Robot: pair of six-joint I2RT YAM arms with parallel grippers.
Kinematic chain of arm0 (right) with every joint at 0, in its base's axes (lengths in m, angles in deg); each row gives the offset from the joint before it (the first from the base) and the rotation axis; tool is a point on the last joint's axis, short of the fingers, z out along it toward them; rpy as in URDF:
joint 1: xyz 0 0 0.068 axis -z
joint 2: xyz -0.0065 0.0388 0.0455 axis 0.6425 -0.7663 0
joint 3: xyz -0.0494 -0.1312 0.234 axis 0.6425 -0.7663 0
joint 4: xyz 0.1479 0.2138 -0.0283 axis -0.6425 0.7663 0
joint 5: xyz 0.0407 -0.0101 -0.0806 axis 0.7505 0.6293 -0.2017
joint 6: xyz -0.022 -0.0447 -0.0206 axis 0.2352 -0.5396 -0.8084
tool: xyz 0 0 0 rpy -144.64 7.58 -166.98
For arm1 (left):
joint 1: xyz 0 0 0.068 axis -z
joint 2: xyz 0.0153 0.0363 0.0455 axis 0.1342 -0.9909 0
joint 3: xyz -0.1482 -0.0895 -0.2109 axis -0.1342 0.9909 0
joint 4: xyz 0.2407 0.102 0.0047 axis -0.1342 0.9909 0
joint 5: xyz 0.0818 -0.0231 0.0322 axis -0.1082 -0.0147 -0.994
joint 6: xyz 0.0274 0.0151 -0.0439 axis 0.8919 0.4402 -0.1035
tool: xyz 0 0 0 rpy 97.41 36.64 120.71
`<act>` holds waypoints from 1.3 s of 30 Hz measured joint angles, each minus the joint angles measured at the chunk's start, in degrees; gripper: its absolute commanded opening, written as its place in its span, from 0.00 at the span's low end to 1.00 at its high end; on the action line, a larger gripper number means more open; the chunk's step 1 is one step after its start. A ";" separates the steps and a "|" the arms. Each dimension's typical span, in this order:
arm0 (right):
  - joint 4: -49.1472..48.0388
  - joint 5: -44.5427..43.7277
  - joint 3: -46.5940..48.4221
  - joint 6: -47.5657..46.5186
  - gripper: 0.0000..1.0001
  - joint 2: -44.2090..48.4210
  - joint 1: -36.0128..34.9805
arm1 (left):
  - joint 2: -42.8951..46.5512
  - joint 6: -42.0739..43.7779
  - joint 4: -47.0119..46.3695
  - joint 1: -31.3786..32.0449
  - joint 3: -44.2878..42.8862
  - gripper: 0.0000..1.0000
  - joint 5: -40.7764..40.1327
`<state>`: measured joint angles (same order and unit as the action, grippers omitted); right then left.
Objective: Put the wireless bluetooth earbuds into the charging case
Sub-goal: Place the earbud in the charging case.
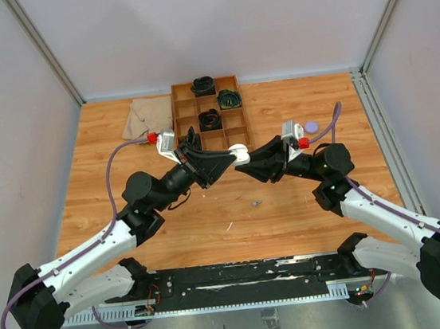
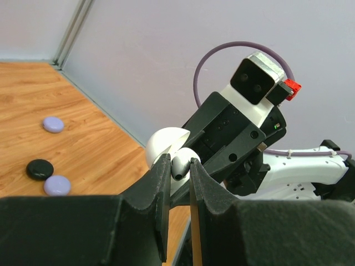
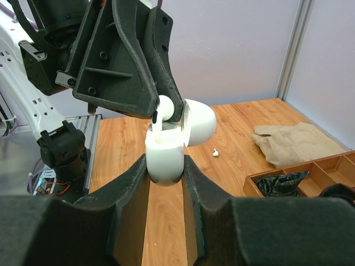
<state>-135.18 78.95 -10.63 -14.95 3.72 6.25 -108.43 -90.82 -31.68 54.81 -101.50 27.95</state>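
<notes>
Here's the left pincer (image 2: pixel 178 165), pinching a white earbud (image 3: pixel 165 103) up above the counter (image 1: pixel 112 202), with the stem aimed down into the open charging case (image 3: pixel 164 147). The right pincer (image 3: pixel 165 167) is clamped around the case's lower body and holds it upright, lid (image 3: pixel 201 123) flipped back. The stem tip sits right at the case mouth; I cannot tell whether it is seated in its well. A loose white earbud (image 3: pixel 215 152) lies on the wood just beyond. Off to the side are a lilac puck (image 2: pixel 54 124), a black puck (image 2: pixel 40 169) and a second lilac puck (image 2: pixel 57 185). There is also a crumpled tan cloth (image 3: pixel 294 145) beside a divided wooden tray (image 3: pixel 316 166).
</notes>
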 measured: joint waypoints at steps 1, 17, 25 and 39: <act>0.00 0.00 0.00 0.00 0.14 0.02 0.00 | 0.02 -0.02 -0.04 0.00 0.09 0.20 -0.02; 0.04 -0.70 -0.07 -0.13 0.13 0.68 0.00 | 2.54 0.98 1.01 0.13 0.28 0.58 -2.14; 2.25 -2.49 -1.95 -2.91 0.13 2.19 0.00 | 5.90 6.10 10.62 0.15 -0.63 0.68 -7.67; 12.44 -7.93 -7.45 -12.92 0.13 10.93 0.00 | 3.41 17.86 36.11 -2.51 -8.48 0.75 -21.81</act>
<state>-122.74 71.02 -18.08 -27.87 14.65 6.25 -105.02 -72.96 4.43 52.29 -109.98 6.13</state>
